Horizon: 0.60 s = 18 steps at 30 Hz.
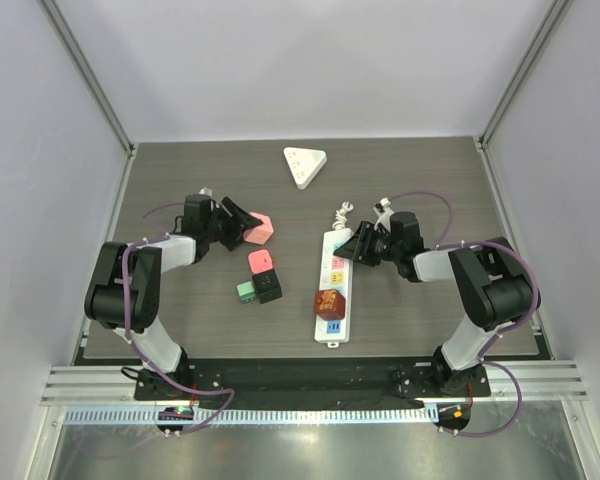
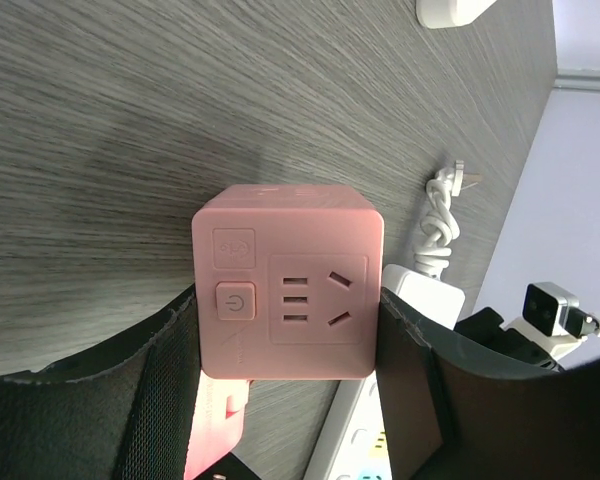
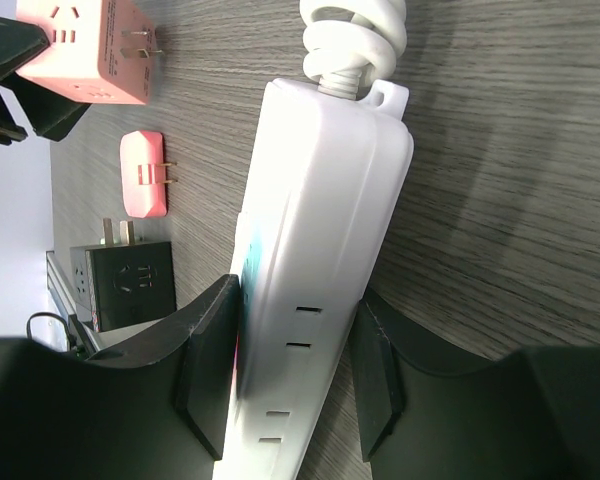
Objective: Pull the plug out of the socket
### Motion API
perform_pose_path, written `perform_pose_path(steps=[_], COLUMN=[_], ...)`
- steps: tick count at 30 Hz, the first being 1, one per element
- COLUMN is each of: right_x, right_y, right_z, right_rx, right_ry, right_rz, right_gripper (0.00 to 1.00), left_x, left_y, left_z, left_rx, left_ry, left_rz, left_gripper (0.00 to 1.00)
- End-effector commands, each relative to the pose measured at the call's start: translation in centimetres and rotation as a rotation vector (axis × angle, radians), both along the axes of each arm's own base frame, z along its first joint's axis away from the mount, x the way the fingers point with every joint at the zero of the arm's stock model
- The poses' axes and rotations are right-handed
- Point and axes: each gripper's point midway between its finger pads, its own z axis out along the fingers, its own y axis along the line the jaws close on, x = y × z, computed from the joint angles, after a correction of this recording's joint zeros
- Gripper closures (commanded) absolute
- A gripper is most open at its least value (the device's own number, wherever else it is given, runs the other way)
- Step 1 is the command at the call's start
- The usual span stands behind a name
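Two arms share one job on the grey wood-grain bench (image 1: pixel 180 180). We see the left gripper (image 1: pixel 246 229) clamped on the pink cube adapter (image 1: pixel 261 229), its fingers (image 2: pixel 165 365) pressed against opposite sides of the cube. The face with the power button and socket holes is turned toward the wrist camera.

From the right wrist view we make out the cube's metal prongs (image 3: pixel 146 44), bare and pointing toward the white power strip (image 1: pixel 334 285). Open bench lies between them, so the cube is out of the strip and well apart from it, off to its left. We cannot tell whether the cube rests on the bench or is held just above it.

The right gripper (image 1: pixel 357 246) is closed on the strip near its cord end, its fingers (image 3: pixel 212 345) set one against each long edge. The strip lies flat, running toward the arms' bases, with its white cord (image 1: pixel 342 212) coiled at the far end. A dark red plug (image 1: pixel 329 302) sits in the strip toward its near end.

Between the two arms lie three loose pieces close together. A small pink plug (image 1: pixel 262 261) lies farthest from the bases, with a black adapter (image 1: pixel 270 286) just beside it on the near side. A green adapter (image 1: pixel 247 291) sits just beside the black one. A white triangular socket block (image 1: pixel 305 166) lies alone near the far edge of the bench.
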Motion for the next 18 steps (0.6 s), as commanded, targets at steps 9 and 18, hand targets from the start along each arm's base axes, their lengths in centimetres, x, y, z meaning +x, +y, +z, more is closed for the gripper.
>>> perform_pose_path(steps=[9, 18], right_x=[-0.5, -0.5], right_y=[-1.1, -1.1], right_z=[-2.4, -2.4], right_rx=[-0.087, -0.087], right_ry=[0.025, 0.027], right_rz=[-0.003, 0.0], right_gripper=[0.99, 0.99], left_x=[-1.9, -2.1], left_y=[2.7, 3.2], left_z=[-0.7, 0.6], left_rx=[0.13, 0.162], left_ry=[0.028, 0.046], left_rz=[0.053, 0.055], left_gripper=[0.36, 0.14])
